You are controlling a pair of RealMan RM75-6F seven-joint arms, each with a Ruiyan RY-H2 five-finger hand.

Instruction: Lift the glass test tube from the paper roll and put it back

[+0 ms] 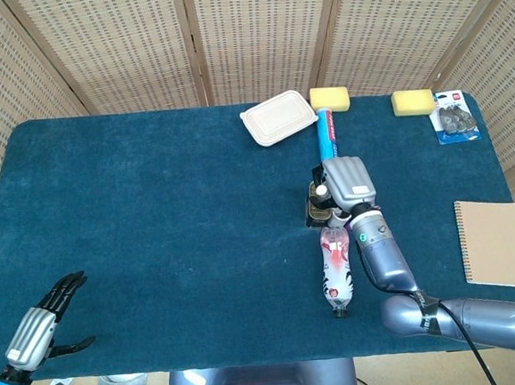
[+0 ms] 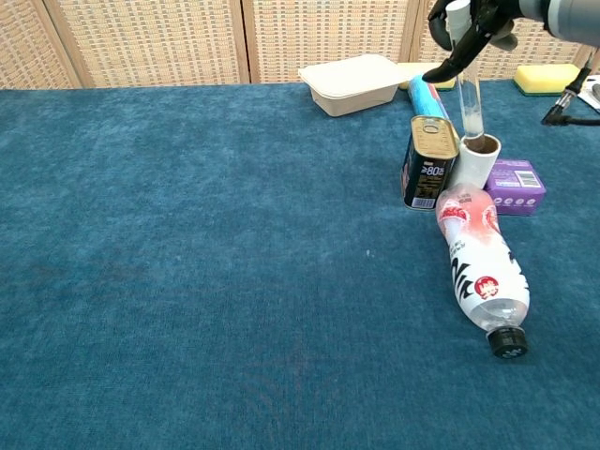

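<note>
- Clear glass makes up the test tube (image 2: 471, 98), a slim, see-through cylinder with a white cap at its top; it stands almost upright, and its lower end sits in the mouth of the paper roll (image 2: 478, 161).
- Pinched near its capped top, the tube hangs from the dark fingers of the right hand (image 2: 475, 21), which closes on it directly above the roll.
- From the head view, the silver back of that right hand (image 1: 347, 181) hides the roll and most of the tube beneath it.
- White outside and brown inside, the paper roll stands upright on the blue desk (image 2: 187, 234), just under the hand.
- Touching the roll on the side toward the left hand stands a dark tin can (image 2: 430, 164); on the roll's other side lies a small purple box (image 2: 516, 186).
- Nearer the robot than the hand, a plastic bottle (image 2: 483, 262) lies on its side, its base against the roll and its black cap pointing toward the robot.
- Beyond the hand, a white lidded container (image 2: 352, 82) rests on the desk.
- Far from all this, the left hand (image 1: 43, 323) hovers at the near corner of the desk, fingers spread and holding nothing.
</note>
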